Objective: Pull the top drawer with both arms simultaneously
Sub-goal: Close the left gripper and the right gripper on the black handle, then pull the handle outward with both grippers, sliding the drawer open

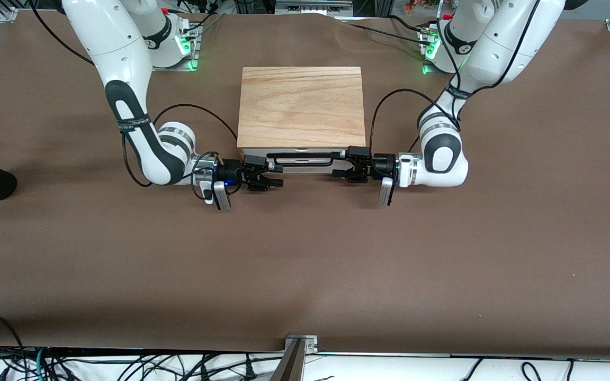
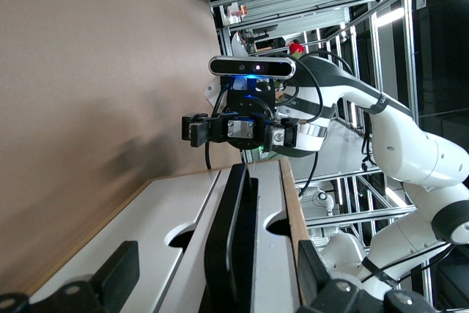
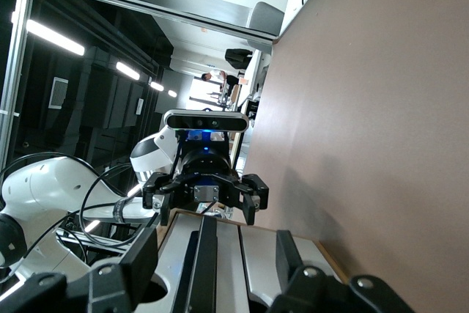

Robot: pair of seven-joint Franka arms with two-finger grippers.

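Two white jointed arms, glossy shells broken by black joint bands and silver rings near the wrists. Left arm point(image 1: 442, 153) and right arm point(image 1: 146, 143) each trailing thin black cables in loops. Black grippers with blocky fingers point(image 2: 194, 130), small blue lights, white camera bars at the wrists. Green lights glowing at the bases.
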